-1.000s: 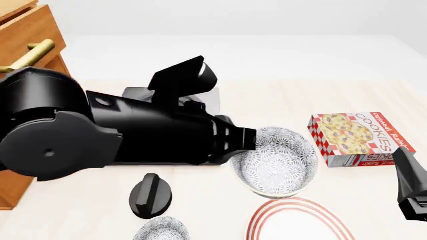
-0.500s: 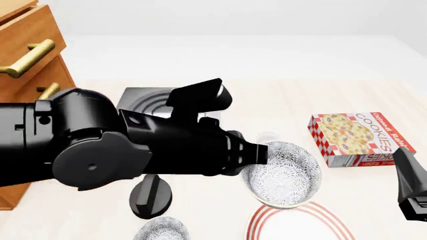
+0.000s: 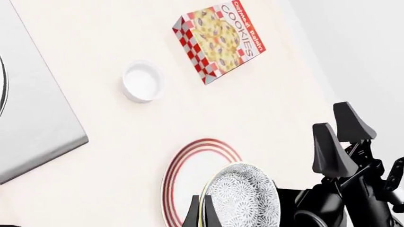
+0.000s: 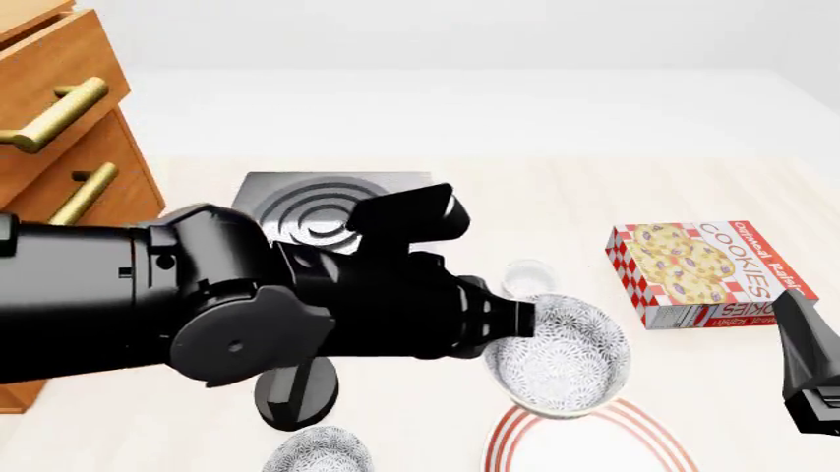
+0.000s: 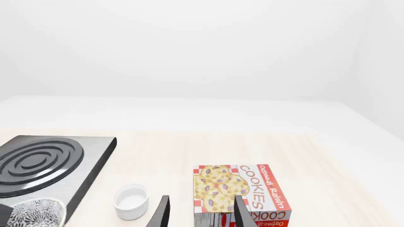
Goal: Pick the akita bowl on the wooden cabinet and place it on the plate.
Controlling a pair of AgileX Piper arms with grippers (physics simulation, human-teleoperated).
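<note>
Front view: the akita bowl (image 4: 558,352), a deep white bowl covered in grey-black flowers, hangs in the air with its rim clamped by the left gripper (image 4: 522,322), whose fingers grasp it from the nine o'clock side. It sits just above the twelve o'clock edge of the plate (image 4: 593,439), a white plate with red rings that is cut off by the bottom of the frame. The bowl overlaps the plate only partly and looks tipped.

From the bowl, a small plain white cup (image 4: 528,276) stands near at eleven o'clock, a cookie box (image 4: 709,272) lies at two o'clock, and a grey stove (image 4: 315,211) sits at ten o'clock on the pale surface (image 4: 552,192). A twin patterned bowl (image 4: 313,453) rests at seven o'clock. The wooden cabinet (image 4: 59,118) rises far off at nine o'clock.

The right gripper (image 5: 198,213) waits by the cookie box with fingers spread and empty.

Likely risks: released here, the bowl would land half off the plate or catch its rim and roll. The thin rim grip may also let the bowl slip or swing.
</note>
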